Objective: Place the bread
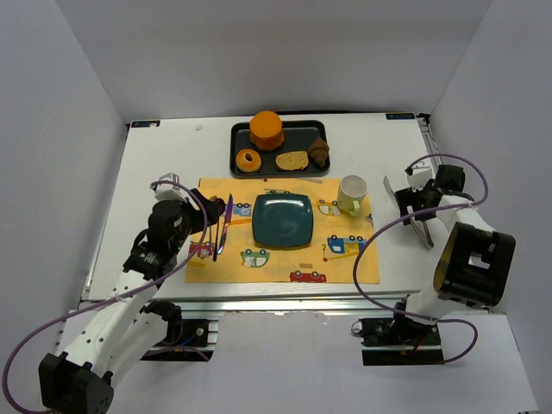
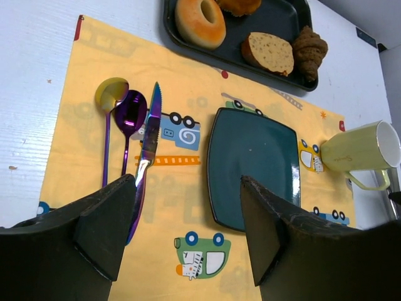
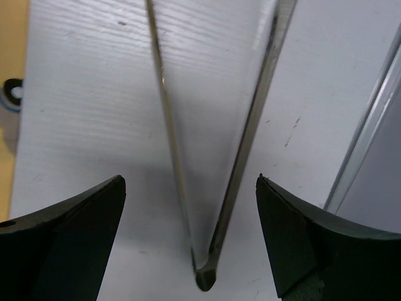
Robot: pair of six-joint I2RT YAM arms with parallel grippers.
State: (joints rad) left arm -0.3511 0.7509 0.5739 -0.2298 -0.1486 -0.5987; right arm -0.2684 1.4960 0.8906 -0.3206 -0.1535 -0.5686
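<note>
Top external view — flat oval golden-tan bread slice (image 1: 292, 160) and lumpy dark brown croissant-shaped roll (image 1: 319, 152) sit on the black rectangular tray (image 1: 302, 136); my left claw (image 2: 188, 182) and right claw (image 3: 189, 182) gape wide — holding nothing.

Centred on yellow placemat (image 1: 285, 263): teal plate (image 1: 282, 220); pale mug (image 1: 352, 194) at 3 o'clock; spoons (image 2: 130, 113), knife (image 2: 149, 145) at 9; black tray (image 1: 237, 142) at 12, holding doughnut (image 1: 249, 160), orange cylinder (image 1: 266, 129); tongs (image 3: 205, 276) beyond mug
</note>
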